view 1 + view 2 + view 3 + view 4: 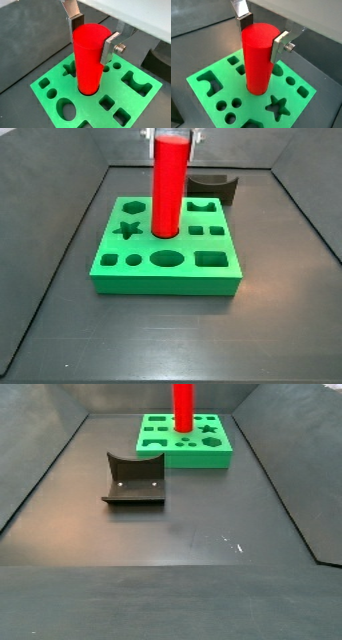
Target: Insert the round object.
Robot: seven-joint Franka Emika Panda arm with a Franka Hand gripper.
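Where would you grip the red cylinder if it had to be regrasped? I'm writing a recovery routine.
Take the red cylinder near its top, coming straight down from above. It stands upright with its lower end in the green block, so only the upper length is free, and its curved sides give opposed contact. The hand already straddles it that way, one finger on each side.

No text, label, brand, number or sign can be read in any of the four views, on any surface.
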